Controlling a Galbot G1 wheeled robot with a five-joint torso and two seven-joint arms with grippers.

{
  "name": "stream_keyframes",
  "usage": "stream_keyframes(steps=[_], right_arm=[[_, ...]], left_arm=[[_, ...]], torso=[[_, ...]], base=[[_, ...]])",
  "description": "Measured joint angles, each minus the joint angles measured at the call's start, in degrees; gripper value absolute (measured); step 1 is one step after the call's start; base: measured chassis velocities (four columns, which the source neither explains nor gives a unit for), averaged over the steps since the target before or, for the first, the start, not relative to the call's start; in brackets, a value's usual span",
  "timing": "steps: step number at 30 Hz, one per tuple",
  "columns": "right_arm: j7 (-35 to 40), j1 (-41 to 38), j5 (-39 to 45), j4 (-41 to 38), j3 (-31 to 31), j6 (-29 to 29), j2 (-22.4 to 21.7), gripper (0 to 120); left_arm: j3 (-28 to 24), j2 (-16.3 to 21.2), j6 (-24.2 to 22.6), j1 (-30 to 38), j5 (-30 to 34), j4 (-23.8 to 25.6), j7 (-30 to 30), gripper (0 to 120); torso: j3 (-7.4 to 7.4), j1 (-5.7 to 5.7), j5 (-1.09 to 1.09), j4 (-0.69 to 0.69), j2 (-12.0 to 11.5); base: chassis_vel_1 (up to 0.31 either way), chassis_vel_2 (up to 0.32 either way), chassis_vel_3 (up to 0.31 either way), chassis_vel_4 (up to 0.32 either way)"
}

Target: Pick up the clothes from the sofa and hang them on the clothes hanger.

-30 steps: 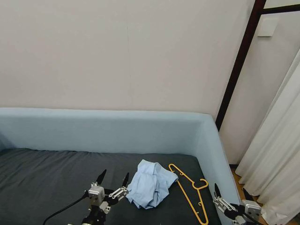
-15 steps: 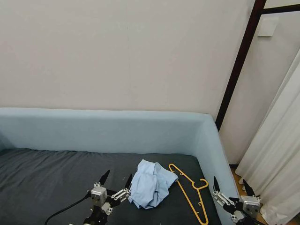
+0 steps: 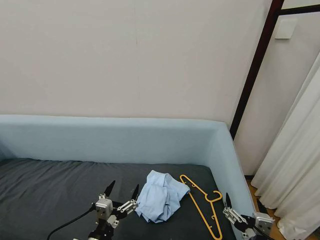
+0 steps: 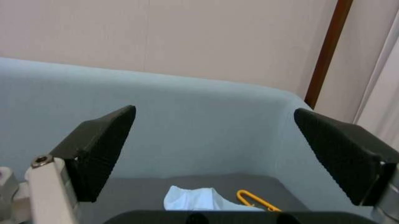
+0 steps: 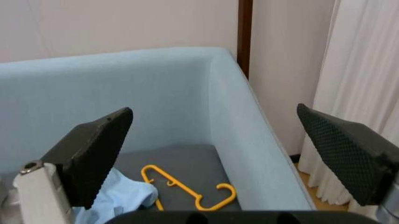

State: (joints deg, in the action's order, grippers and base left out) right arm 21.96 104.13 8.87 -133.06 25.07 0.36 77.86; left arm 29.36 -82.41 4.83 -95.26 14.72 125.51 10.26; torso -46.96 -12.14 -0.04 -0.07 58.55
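A crumpled light-blue garment [image 3: 161,196] lies on the sofa's dark grey seat [image 3: 50,185], near its right end. An orange hanger [image 3: 202,202] lies flat just right of it. My left gripper [image 3: 121,191] hovers open low over the seat, just left of the garment, with nothing between its fingers. My right gripper [image 3: 242,205] stands open beside the sofa's right arm, right of the hanger. In the left wrist view, the open left gripper [image 4: 215,126] frames the garment [image 4: 196,199] and hanger [image 4: 255,199]. In the right wrist view, the open right gripper [image 5: 215,126] frames the hanger [image 5: 187,186] and garment [image 5: 118,198].
The sofa's pale blue backrest [image 3: 110,137] and right armrest [image 3: 232,170] wall in the seat. A plain wall rises behind. A dark door frame [image 3: 252,75] and white curtains [image 3: 295,175] stand to the right of the sofa.
My right gripper has drifted a little to the left, closer to the sofa's armrest. The left gripper, garment and hanger stay about where they were.
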Motion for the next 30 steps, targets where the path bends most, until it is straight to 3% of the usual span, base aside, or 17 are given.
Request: stream_keyframes(steps=[23,28,30], right_arm=[[-2.07,-0.12,4.53,0.67,0.56,0.8,-2.2,100],[-4.08,-2.83,13.14,1.29,0.53,-1.93,-5.62,100],[-3.18,-6.94,25.21,1.42,-0.19,-7.73,-8.33,100]], left_arm=[[-0.98,-1.57,0.93,-0.99,-1.19,0.33,0.17,100],[-0.15,-1.66,3.01,-1.38,-2.03,0.22,0.1,100],[1.24,-2.09,5.11,-2.12,-3.3,-0.38,-0.5,100]], torso=[[0.0,0.0,0.01,0.0,0.0],[0.0,0.0,0.01,-0.01,0.0],[0.0,0.0,0.0,-0.02,0.0]], base=[[0.0,0.0,0.0,0.0],[0.0,0.0,0.0,0.0],[0.0,0.0,0.0,0.0]])
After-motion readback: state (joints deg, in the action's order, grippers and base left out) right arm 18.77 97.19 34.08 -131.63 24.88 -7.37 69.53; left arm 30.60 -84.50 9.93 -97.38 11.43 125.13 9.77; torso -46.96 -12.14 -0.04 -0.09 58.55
